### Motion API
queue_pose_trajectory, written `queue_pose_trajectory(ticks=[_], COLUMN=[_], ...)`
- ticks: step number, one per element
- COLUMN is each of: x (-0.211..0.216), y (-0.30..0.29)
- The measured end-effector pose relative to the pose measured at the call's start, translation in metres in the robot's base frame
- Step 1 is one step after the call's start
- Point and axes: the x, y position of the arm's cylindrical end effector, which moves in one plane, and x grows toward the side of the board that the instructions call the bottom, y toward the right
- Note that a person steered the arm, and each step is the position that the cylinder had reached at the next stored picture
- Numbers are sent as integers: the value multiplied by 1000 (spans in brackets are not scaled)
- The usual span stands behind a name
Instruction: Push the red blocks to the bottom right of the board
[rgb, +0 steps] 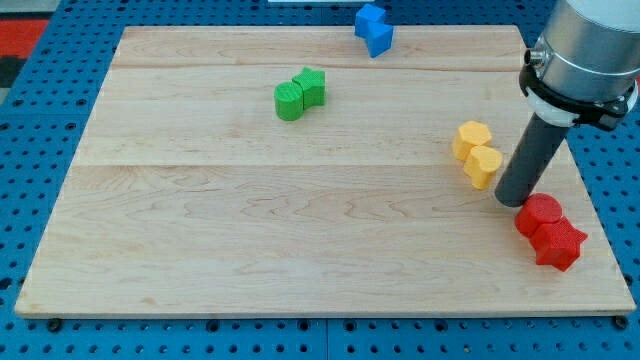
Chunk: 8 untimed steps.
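Our two red blocks, a rounded red block (539, 213) and a red star block (559, 243), sit touching at lower right of the wooden board (250, 250). My tip (512, 200), which grips nothing, rests beside them, near two yellow blocks (477, 152).

We are at a robotics lab bench. Evidence: a pale wooden board (300, 250) of glued planks serves as the work surface and lies on a blue perforated table (30, 150) with a regular grid of mounting holes. A grey industrial arm housing (585, 45) enters at the view's top right. Small coloured test blocks sit on the board. No household or shop items show.
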Motion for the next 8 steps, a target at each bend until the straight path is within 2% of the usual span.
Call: queue_pose_trajectory(ticks=[1,2,4,8], x=[-4,-26,-30,23], y=[0,2,26,36])
